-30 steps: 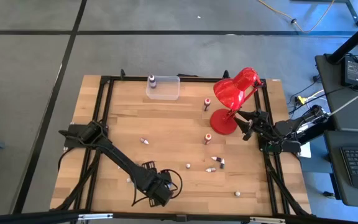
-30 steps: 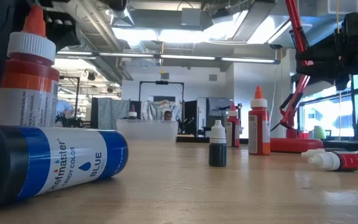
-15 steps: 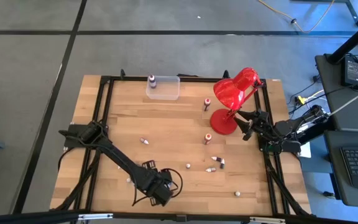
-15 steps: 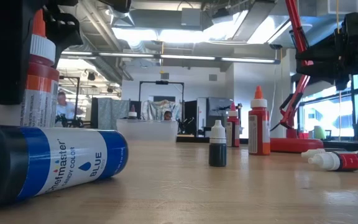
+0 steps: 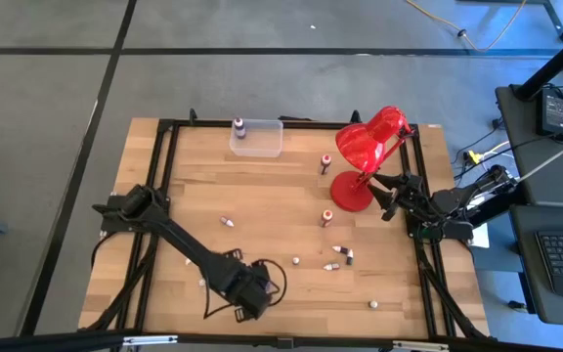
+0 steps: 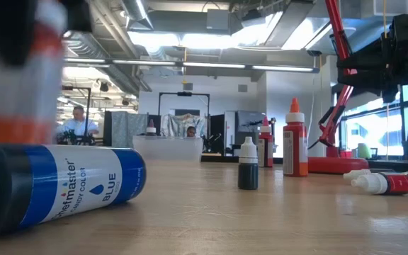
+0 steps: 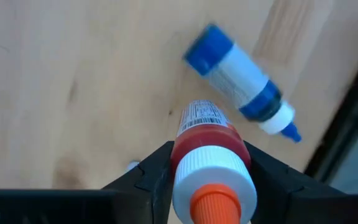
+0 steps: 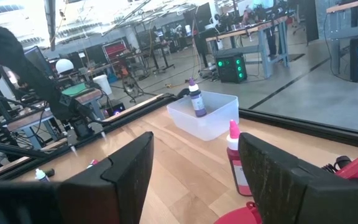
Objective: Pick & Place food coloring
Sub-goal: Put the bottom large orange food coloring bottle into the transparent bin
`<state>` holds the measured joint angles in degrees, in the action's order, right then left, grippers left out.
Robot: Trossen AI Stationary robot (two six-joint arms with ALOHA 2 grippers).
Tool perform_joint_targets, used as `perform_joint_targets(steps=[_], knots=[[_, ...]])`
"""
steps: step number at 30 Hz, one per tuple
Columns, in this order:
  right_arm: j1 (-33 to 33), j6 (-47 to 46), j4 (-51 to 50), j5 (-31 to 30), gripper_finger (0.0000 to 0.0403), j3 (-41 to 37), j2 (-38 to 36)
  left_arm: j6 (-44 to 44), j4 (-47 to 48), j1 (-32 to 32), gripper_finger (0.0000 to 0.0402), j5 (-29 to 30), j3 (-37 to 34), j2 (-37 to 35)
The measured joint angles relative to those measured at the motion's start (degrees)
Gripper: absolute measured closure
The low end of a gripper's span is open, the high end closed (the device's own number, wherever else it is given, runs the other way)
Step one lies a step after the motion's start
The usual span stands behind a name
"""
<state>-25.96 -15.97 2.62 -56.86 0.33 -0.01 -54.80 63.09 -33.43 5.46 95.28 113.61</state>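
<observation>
High view, left to right. The left arm runs from the table's left edge down to the lower centre of the frame, where the left gripper [image 5: 245, 293] sits near the table's [image 5: 194, 196] front edge. In the left wrist view its fingers [image 7: 148, 177] are clamped on either side of a red food-coloring bottle [image 7: 207, 163] with a white collar, an orange dropper tip and a barcode label. Just beyond it a blue bottle [image 7: 241, 84] lies on its side on the wood, white-labelled, with a white cap and blue tip. In the low view this blue bottle [image 6: 55, 184] fills the lower left, its label reading "BLUE"; the red bottle [image 6: 23, 78] is a blur above it.

Upper centre: a clear plastic box [image 5: 256, 138] holds one upright purple bottle [image 5: 238, 126]. Further small bottles lie scattered across the middle and lower right of the table, among them a small dark one [image 6: 247, 164] and a taller orange-red one [image 6: 295, 139], both upright.

Right: a red desk lamp [image 5: 365, 156]. Beside it, at the table's right edge, the right gripper [image 5: 391, 200] hangs with its fingers [image 8: 120, 174] spread apart, gripping nothing.
</observation>
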Motion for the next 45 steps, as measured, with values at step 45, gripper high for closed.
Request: perform_joint_targets(steps=[45], knots=[[0.02,-0.51,-0.01,-0.09,0.0166,-0.01,0.0,43.08,-8.41,70.45,0.0251,8.59,0.96,1.23]])
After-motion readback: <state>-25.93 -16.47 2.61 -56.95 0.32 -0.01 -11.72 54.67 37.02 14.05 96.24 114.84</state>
